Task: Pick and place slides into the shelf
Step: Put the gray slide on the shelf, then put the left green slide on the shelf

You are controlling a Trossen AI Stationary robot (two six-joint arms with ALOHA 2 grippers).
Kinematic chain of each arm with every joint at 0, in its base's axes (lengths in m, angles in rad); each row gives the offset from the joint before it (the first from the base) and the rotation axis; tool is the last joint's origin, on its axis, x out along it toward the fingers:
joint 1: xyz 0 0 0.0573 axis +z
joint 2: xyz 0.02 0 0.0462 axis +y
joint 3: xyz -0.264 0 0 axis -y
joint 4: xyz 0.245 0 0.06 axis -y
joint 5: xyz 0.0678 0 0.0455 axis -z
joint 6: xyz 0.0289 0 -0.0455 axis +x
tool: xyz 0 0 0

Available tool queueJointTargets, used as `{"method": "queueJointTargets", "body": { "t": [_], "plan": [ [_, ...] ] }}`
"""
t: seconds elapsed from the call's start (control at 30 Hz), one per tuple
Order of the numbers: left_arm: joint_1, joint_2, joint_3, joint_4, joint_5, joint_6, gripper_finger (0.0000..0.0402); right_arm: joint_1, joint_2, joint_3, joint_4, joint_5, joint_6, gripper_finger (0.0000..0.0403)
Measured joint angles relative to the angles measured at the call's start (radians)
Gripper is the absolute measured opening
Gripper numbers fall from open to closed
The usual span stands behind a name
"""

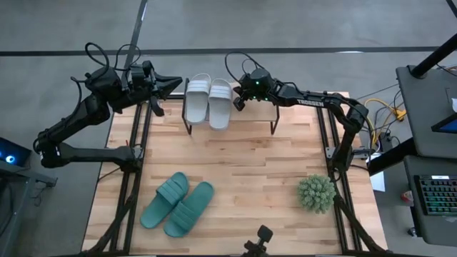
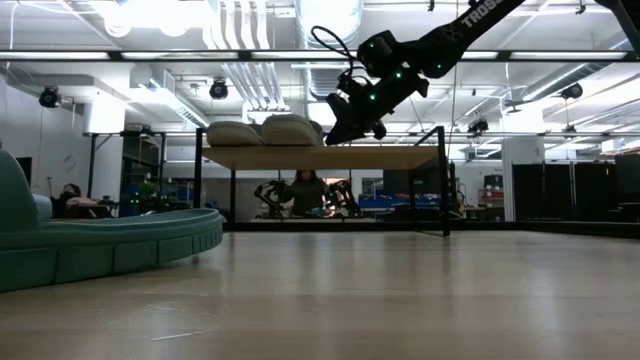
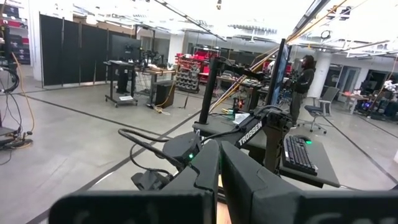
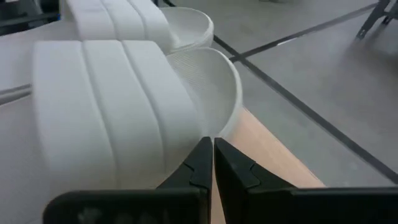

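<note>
- At the table's twelve o'clock edge, seen from above, the shelf (image 1: 246, 108) stands with the white slides (image 1: 208, 101) side by side on its left part, already placed.
- Near the six o'clock edge, toward seven, the green slides (image 1: 177, 204) lie together on the table (image 1: 243, 168), not yet shelved (so I judge the task about half done).
- Just at three o'clock of the white pair, the right gripper (image 1: 238, 100) hangs over the shelf top, fingers pressed together and holding nothing; its wrist view shows the tips right at the nearer white slide's edge, probably nudging it square.
- At nine o'clock of the pair, the left gripper (image 1: 175, 86) waits, fingers together and empty, perhaps bracketing the other side.
- Toward four o'clock sits a spiky plant ball (image 1: 316, 193), well apart.
</note>
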Motion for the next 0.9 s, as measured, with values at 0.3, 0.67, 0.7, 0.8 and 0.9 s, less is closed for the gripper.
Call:
{"method": "queueJointTargets", "body": {
  "t": [0.3,0.67,0.7,0.8,0.9],
  "plan": [
    [0.000,0.000,0.000,0.000,0.000,0.000,0.0000,0.014,-0.027,0.000,-0.031,0.001,0.034,0.0008],
    [0.000,0.000,0.000,0.000,0.000,0.005,0.0000,0.104,-0.115,0.001,-0.104,-0.018,-0.004,0.0008],
    [0.000,0.000,0.000,0.000,0.000,0.007,0.0000,0.113,-0.114,0.000,-0.114,-0.018,-0.003,0.0008],
    [0.000,0.000,0.000,0.000,0.000,0.008,0.0000,0.143,-0.113,-0.001,-0.111,-0.023,0.023,0.0008],
    [0.000,-0.001,0.000,-0.001,0.000,0.009,0.0000,0.181,-0.117,-0.001,-0.110,-0.027,0.048,0.0008]
  ]
}}
